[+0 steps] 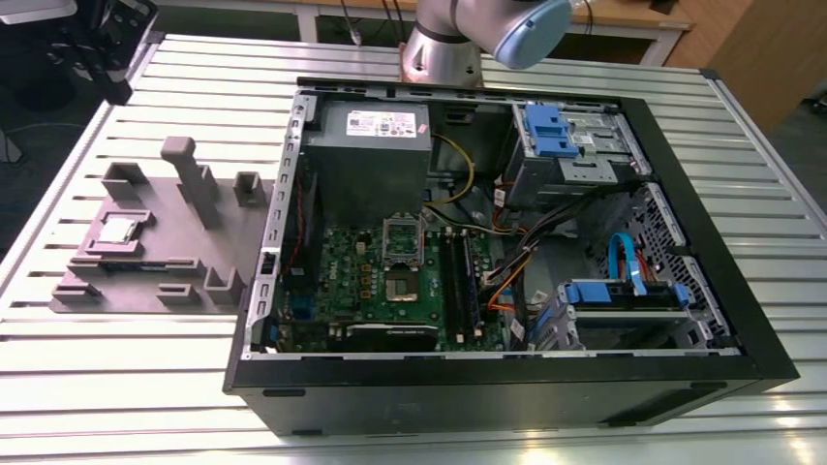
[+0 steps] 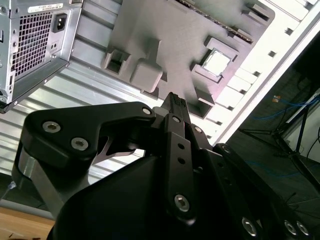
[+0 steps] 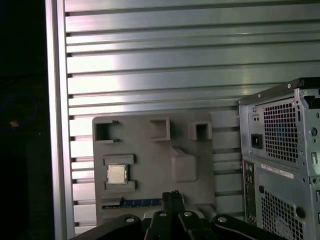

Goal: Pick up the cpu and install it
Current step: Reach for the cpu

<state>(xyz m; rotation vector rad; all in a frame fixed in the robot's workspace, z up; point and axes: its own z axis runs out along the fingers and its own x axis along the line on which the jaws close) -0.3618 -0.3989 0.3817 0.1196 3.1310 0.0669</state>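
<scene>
The cpu (image 1: pixel 119 230) is a small silver square lying in a recess of the grey holder plate (image 1: pixel 155 262), on the table at the exterior view's left of the computer case. Both wrist views show the cpu (image 2: pixel 217 62) (image 3: pixel 117 174) from well above. My gripper (image 2: pixel 174 102) (image 3: pixel 172 196) hangs high over the holder plate, apart from the cpu, with its black fingers together and nothing between them. Inside the open case, the green motherboard (image 1: pixel 375 291) carries a silver socket frame (image 1: pixel 403 235).
The open black computer case (image 1: pixel 517 387) holds a grey power supply box (image 1: pixel 368 136), blue drive brackets (image 1: pixel 549 131) and loose cables. Tall grey posts (image 1: pixel 194 179) rise from the holder plate. The slatted metal table (image 1: pixel 130 368) ends in a drop beyond the holder plate.
</scene>
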